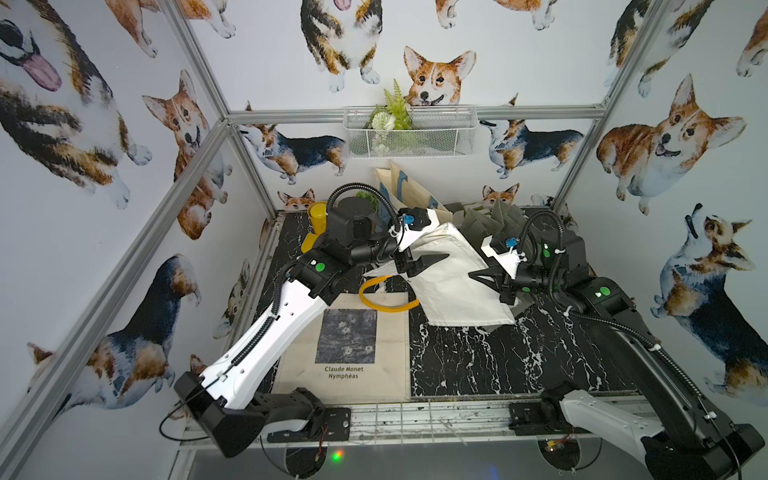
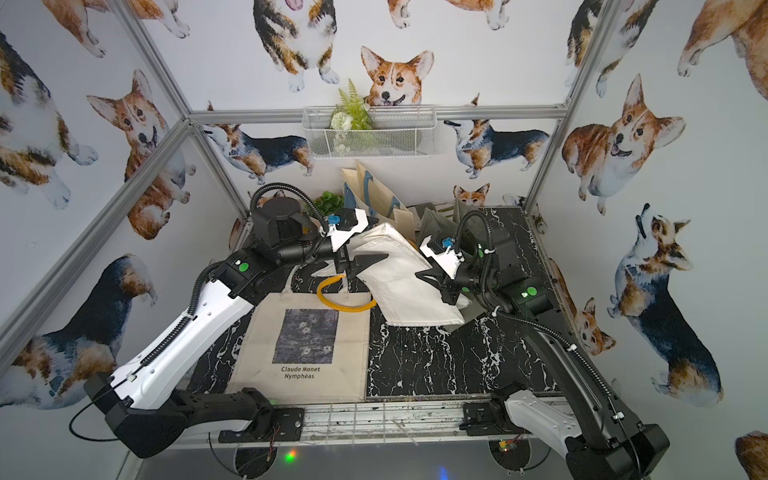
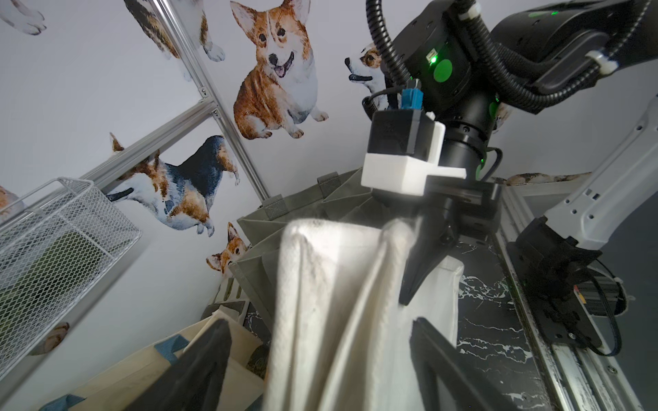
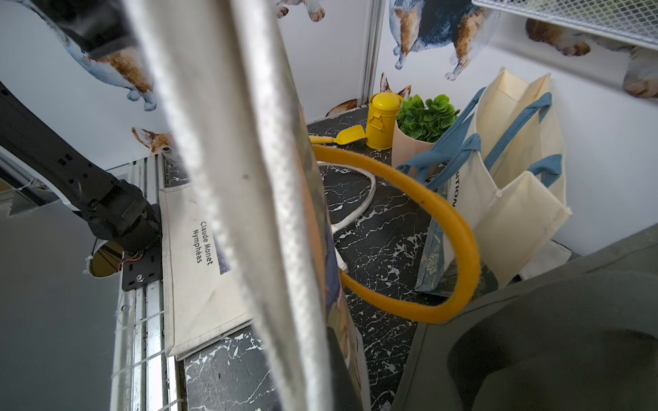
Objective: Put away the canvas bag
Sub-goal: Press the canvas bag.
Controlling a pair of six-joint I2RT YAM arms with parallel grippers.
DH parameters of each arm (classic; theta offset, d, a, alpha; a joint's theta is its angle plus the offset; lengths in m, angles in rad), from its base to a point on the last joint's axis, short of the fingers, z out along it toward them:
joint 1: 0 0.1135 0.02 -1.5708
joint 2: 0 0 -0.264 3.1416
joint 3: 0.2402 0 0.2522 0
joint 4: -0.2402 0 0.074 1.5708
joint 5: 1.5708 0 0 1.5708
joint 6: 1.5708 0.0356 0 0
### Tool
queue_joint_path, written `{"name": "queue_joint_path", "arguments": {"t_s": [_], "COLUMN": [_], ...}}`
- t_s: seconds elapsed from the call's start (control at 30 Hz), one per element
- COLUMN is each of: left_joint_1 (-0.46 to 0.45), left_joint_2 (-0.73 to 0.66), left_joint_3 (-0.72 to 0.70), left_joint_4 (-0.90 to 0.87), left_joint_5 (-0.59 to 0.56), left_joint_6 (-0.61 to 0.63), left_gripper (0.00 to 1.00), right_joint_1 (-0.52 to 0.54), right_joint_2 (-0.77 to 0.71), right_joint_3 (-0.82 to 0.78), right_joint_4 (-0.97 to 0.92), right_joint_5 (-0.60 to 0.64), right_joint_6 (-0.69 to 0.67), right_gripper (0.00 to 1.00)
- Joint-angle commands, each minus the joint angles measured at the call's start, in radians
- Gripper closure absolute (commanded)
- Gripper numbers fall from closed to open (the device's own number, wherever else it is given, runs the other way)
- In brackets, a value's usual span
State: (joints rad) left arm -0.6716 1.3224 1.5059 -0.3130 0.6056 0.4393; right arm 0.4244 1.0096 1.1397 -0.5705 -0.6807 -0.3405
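The canvas bag (image 1: 449, 286) is held up off the black marble worktop (image 1: 478, 365), slanted between the two arms in the back half of the cell. Whether its lower corner touches the worktop cannot be told. One edge of the bag is gripped by the right gripper (image 1: 478, 276), whose jaws are clenched on the white cloth. This pinch is shown clearly in the left wrist view (image 3: 409, 284). The left gripper (image 1: 432, 264) is placed at the opposite side of the bag. Its jaws are released and stand wide on either side of the hanging folds, as is seen from its own wrist camera.

A yellow loop handle (image 1: 362, 293) is seen just below the raised bag, over the upper edge of a flat tote (image 1: 345, 382) printed "Claude Monet Nymphéas". The tote is laid on the worktop beside the left arm.

A cream bag (image 1: 415, 195) with blue handles is stood against the back wall, with grey bags (image 1: 494, 218) folded just beside it. A wire basket (image 1: 436, 137) is mounted on the wall above them. In the back left corner, a yellow can (image 1: 318, 216) and a green plant (image 4: 425, 117) are set close together.
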Motion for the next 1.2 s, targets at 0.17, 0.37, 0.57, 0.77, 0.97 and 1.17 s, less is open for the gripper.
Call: {"name": "queue_joint_path", "arguments": {"t_s": [0.17, 0.37, 0.57, 0.77, 0.97, 1.17], "left_joint_1": [-0.033, -0.033, 0.042, 0.151, 0.205, 0.223], "left_joint_2": [0.11, 0.098, 0.036, -0.011, -0.028, -0.041], "left_joint_3": [0.151, 0.121, 0.034, -0.061, -0.099, -0.114], "left_joint_4": [-0.135, -0.081, 0.136, 0.426, 0.51, 0.437], "left_joint_5": [0.077, 0.036, 0.076, 0.166, 0.174, 0.054], "left_joint_6": [0.098, 0.114, -0.005, -0.219, -0.299, -0.276], "left_gripper": [0.54, 1.0, 1.0, 1.0, 1.0, 0.96], "right_joint_1": [-0.001, 0.0, -0.016, -0.032, -0.034, -0.034], "right_joint_2": [0.009, -0.013, -0.082, -0.126, -0.115, -0.088], "right_joint_3": [0.03, -0.009, -0.127, -0.186, -0.192, -0.15], "right_joint_4": [-0.031, -0.015, 0.031, 0.058, 0.071, 0.148], "right_joint_5": [0.029, 0.06, 0.079, 0.089, 0.128, 0.156], "right_joint_6": [-0.068, -0.024, 0.039, 0.08, 0.088, 0.118], "right_gripper": [1.0, 0.59, 0.38, 0.38, 0.61, 1.0]}}
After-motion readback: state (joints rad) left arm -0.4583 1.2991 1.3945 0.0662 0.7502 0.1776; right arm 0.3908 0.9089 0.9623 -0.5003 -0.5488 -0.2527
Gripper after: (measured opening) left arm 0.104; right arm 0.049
